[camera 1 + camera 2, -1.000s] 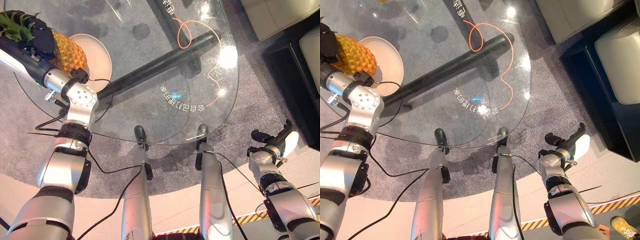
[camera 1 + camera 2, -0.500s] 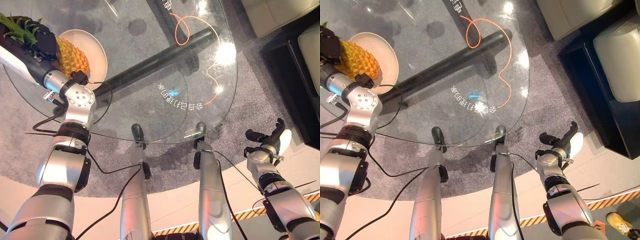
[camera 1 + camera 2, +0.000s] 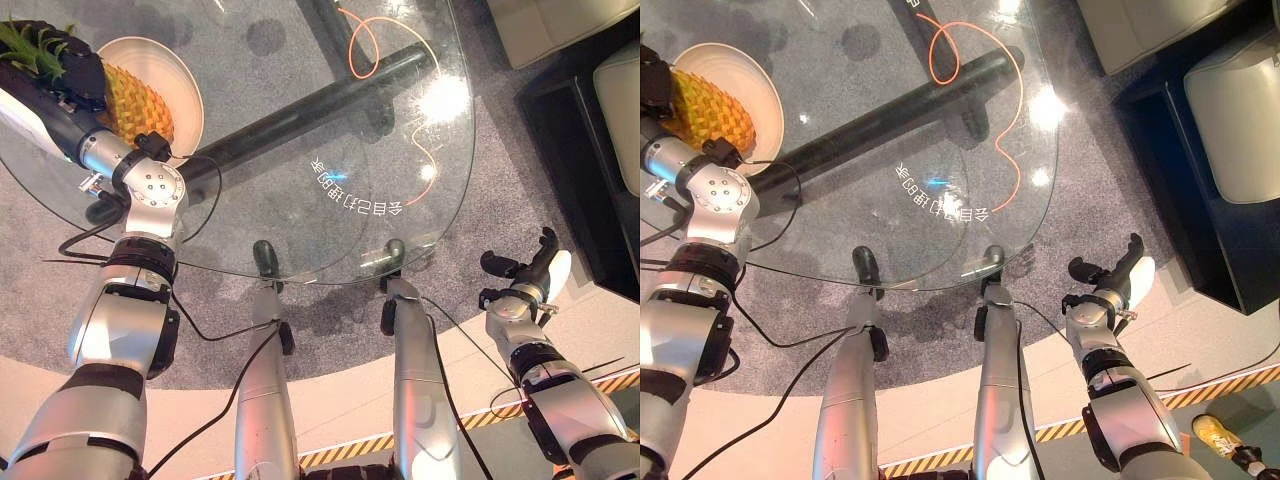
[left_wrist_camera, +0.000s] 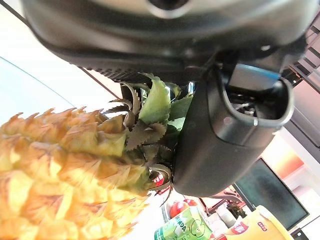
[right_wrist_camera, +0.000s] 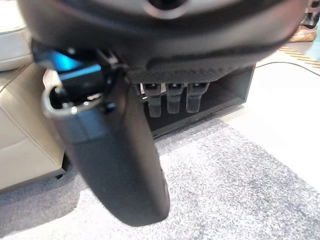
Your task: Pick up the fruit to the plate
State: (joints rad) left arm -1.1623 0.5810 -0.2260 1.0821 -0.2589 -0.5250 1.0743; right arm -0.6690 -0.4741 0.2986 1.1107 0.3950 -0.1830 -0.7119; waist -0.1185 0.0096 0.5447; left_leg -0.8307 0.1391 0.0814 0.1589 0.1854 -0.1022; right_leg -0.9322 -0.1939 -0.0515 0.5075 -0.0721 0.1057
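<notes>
The pineapple (image 3: 128, 98) is gripped in the curled left hand (image 3: 62, 78) over the plate (image 3: 168, 72) at the table's (image 3: 330, 130) far left edge, while the right hand (image 3: 530, 275) is held with fingers relaxed beyond its near right edge.

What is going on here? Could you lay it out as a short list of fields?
fruit: pineapple, held over the plate's edge
plate: cream, round, on the glass table at the robot's left
left hand: curled round the pineapple's leafy end
right hand: open, empty, off the table above the grey carpet
on the table: printed orange line and lettering
task state: pineapple not yet released
</notes>
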